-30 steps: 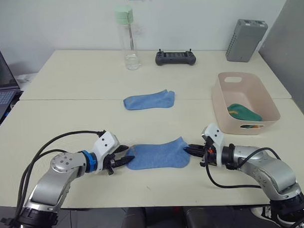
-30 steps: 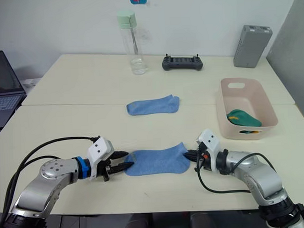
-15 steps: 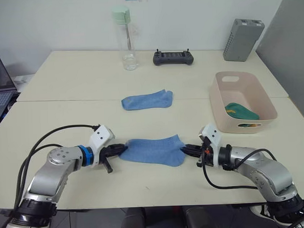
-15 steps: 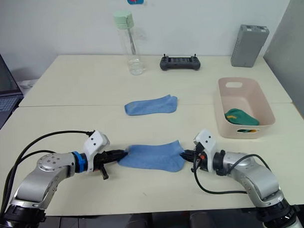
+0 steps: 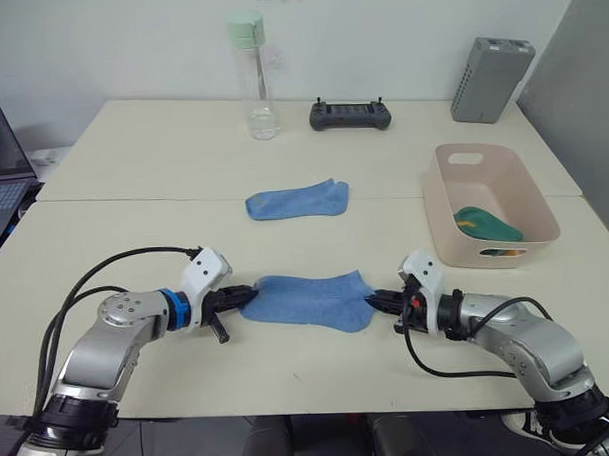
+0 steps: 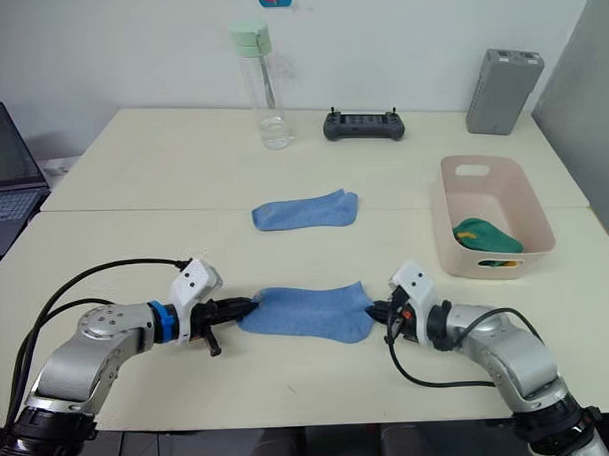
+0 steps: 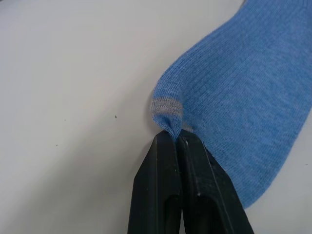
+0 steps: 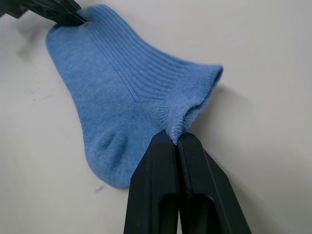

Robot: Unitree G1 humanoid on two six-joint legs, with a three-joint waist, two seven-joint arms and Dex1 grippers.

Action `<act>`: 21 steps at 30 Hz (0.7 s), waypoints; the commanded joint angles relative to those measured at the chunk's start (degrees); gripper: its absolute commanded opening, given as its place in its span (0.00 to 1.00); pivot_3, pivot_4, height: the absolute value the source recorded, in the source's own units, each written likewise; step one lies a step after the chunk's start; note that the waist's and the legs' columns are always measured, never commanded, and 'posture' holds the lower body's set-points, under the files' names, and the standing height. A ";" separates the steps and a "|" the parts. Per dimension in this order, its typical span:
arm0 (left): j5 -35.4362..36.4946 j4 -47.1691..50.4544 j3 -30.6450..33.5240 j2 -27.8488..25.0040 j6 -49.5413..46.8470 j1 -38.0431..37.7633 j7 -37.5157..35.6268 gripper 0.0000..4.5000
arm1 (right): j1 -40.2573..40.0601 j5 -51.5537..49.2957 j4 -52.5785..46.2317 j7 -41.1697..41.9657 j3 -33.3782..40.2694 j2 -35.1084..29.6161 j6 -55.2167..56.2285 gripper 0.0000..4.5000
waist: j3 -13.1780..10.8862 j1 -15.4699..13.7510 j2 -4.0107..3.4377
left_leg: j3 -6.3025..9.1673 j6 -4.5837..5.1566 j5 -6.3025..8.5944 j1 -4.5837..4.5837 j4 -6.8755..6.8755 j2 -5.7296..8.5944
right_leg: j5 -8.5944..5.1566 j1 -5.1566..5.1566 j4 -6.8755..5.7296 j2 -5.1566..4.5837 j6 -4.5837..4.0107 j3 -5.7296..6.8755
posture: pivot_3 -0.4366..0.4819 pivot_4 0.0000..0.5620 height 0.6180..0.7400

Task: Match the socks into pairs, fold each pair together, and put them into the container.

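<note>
A light blue sock (image 5: 309, 301) is stretched between my grippers near the table's front edge. My left gripper (image 5: 245, 291) is shut on its toe end, where a grey stripe (image 7: 165, 105) bunches at the fingertips. My right gripper (image 5: 375, 300) is shut on its ribbed cuff (image 8: 187, 109). A second light blue sock (image 5: 297, 200) lies flat farther back at the table's middle. The pale pink container (image 5: 454, 223) stands at the right, with a dark green sock (image 5: 488, 225) and a bit of yellow sock (image 5: 497, 250) inside.
A clear bottle with a green cap (image 5: 253, 78), a black controller (image 5: 349, 114) and a grey upright box (image 5: 489, 79) stand along the back. A laptop (image 5: 0, 159) sits off the table's left side.
My left gripper closed on the near sock's left end and pulled it taut; the left end of the sock has shifted slightly leftward. The far sock has not moved.
</note>
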State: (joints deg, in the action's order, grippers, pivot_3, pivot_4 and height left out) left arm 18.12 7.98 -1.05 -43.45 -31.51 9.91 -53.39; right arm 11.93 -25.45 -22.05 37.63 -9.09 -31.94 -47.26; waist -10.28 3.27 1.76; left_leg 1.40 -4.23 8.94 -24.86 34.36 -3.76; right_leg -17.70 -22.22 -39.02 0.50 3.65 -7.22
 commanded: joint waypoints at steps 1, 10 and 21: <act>0.53 2.39 -0.93 0.56 -0.80 -0.65 -0.11 0.01 | 1.70 -0.58 0.48 1.59 2.05 -1.36 0.46 0.00 | 0.00 0.00 0.00 | 0.00 0.00 0.00 0.00 0.00 0.00 | 0.00 0.00 0.00 0.00 0.01 0.00 | 0.48 0.27 1.00; 1.49 3.02 0.98 1.14 -1.00 -1.44 0.68 0.15 | 2.32 -0.73 1.16 3.24 3.10 -2.54 1.69 0.30 | 0.00 -0.04 0.00 | 0.00 0.00 0.00 0.00 0.00 0.02 | 0.03 0.01 0.00 0.00 0.07 -0.01 | 0.48 0.27 1.00; 4.70 0.08 8.53 1.05 5.52 3.35 -1.13 0.71 | 8.18 -0.60 0.97 4.06 4.04 -0.65 8.27 0.99 | 0.00 0.00 0.01 | 0.01 0.00 0.00 0.00 0.01 -0.01 | 0.04 -0.01 -0.01 0.01 0.07 0.02 | 0.48 0.27 1.00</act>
State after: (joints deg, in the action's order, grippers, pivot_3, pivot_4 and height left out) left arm 22.04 7.41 6.37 -42.63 -28.53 12.02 -53.59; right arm 18.90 -25.64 -19.87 41.62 -4.78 -33.50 -40.71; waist -10.28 3.27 1.77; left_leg 1.40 -4.23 8.93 -24.86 34.38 -3.76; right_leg -17.63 -22.22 -39.04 0.51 3.77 -7.21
